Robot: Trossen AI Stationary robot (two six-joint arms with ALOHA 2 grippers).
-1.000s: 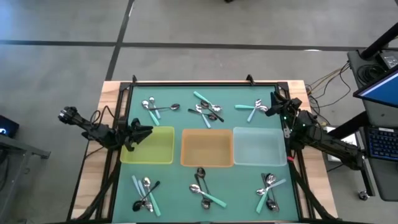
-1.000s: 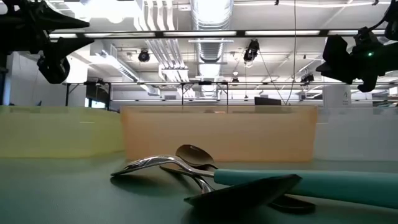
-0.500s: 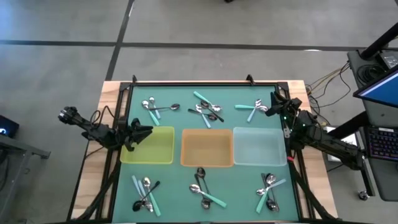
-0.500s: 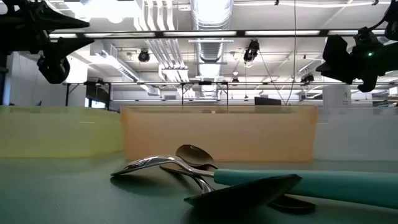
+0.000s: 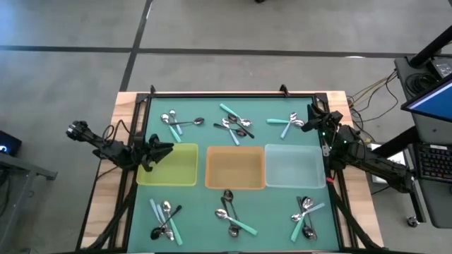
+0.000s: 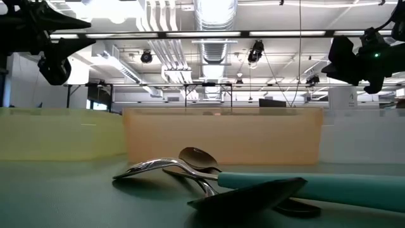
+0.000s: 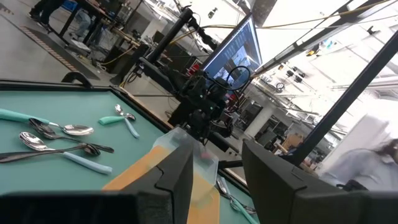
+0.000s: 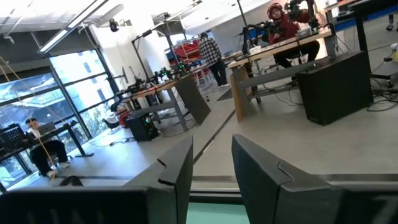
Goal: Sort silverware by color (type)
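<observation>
The silverware lies in six small heaps on the green mat: three along the far side [image 5: 176, 123], [image 5: 234, 125], [image 5: 286, 123] and three along the near side [image 5: 164, 219], [image 5: 232, 215], [image 5: 305, 217]. Most heaps mix black, teal and pale handles. The low view shows the near middle heap [image 6: 190, 166] close up. My left gripper [image 5: 167, 147] hovers open at the yellow tray's left far corner [image 5: 145, 149]; its own view [image 7: 214, 168] shows nothing between the fingers. My right gripper [image 5: 311, 113] hovers open by the table's right edge, near the far right heap, its fingers [image 8: 211, 168] bare.
Three trays stand in a row across the table's middle: yellow [image 5: 176, 173], orange [image 5: 235, 169], clear [image 5: 295, 168]. A black frame rail [image 5: 233, 94] runs round the mat. People show at desks in the room behind [image 8: 289, 25]. A laptop [image 5: 434, 92] sits off the table's right.
</observation>
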